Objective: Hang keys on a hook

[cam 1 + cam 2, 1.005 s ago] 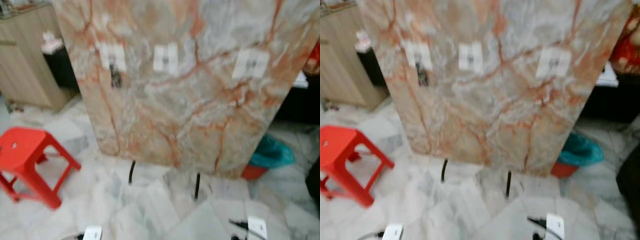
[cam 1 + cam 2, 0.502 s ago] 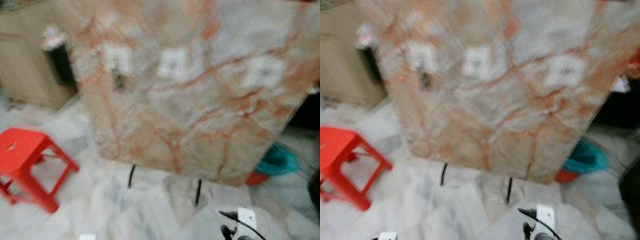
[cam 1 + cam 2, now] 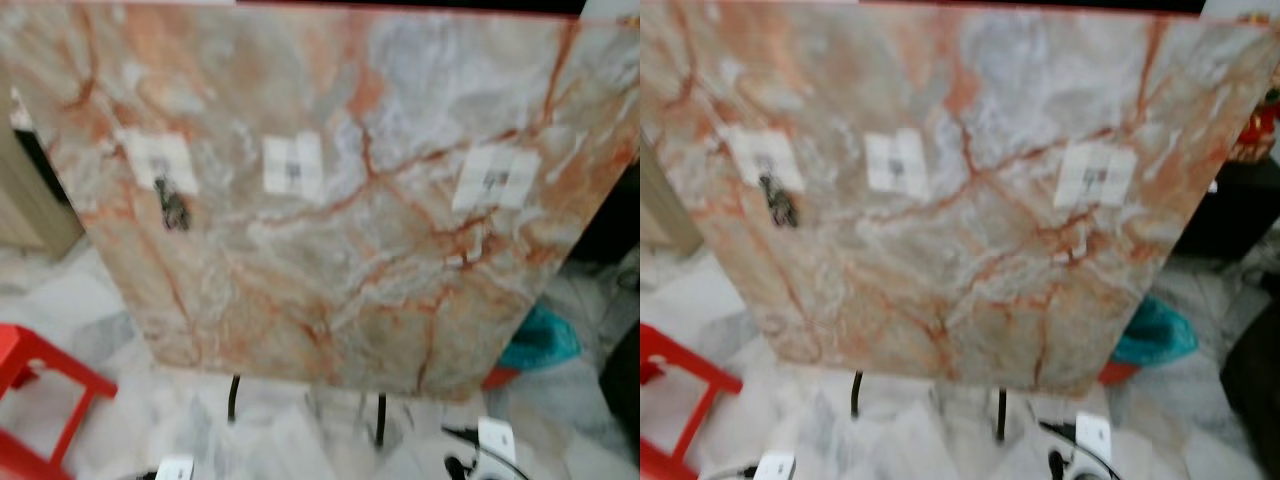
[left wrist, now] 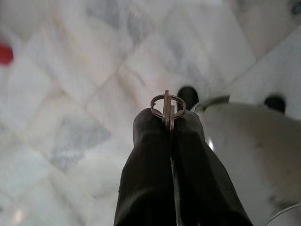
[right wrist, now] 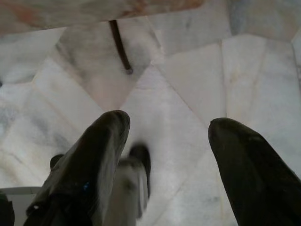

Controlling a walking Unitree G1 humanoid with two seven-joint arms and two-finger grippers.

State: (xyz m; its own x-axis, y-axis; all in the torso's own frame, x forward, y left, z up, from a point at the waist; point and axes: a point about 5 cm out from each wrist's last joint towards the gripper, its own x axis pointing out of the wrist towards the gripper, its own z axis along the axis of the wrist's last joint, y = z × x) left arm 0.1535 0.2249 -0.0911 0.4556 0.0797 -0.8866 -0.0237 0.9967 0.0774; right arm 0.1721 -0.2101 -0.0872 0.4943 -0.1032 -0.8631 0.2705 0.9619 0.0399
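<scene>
Before the robot, a marble board (image 3: 330, 220) is standing on thin legs, carrying 3 white hook pads; the left pad (image 3: 160, 160) is already holding something dark. Low over the floor, the left gripper (image 4: 168, 115) is pinching the key ring (image 4: 168, 104) tight, while the right gripper (image 5: 167, 129) is hanging wide apart. Blur is obscuring the hooks themselves, so a misjudged reach could drop the keys.

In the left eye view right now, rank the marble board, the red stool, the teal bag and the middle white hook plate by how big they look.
1. marble board, by far the largest.
2. red stool, cut off by the frame edge.
3. teal bag, partly hidden behind the board.
4. middle white hook plate, smallest.
Stool versus bag is unsure, since both are cut off.
</scene>
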